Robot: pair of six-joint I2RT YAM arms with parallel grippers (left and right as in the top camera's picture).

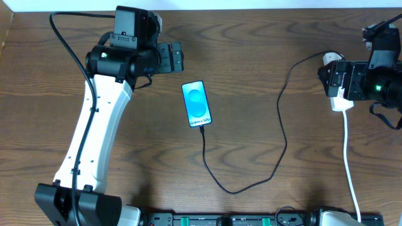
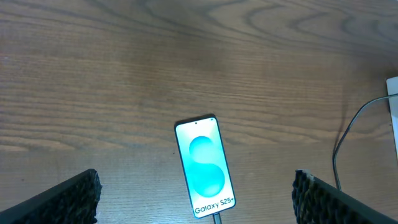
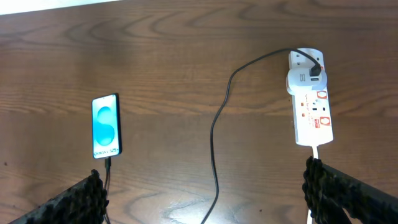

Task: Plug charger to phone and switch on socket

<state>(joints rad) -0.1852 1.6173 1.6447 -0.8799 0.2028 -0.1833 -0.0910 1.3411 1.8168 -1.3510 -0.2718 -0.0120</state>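
Dark wood-grain table (image 1: 251,63); black rail (image 1: 226,220) with green marks along front edge.

The phone (image 1: 196,103) lies flat on the bench (image 1: 251,37) near its middle. The socket (image 3: 311,102) lies well apart from it, at the right side of the bench. The charger (image 3: 214,130) joins them: its tip meets the phone's near end. From there the cable runs toward the near edge, bends right, then goes back to a plug on the socket's far end. A cord (image 1: 349,163) leaves the socket's near end toward the near edge.
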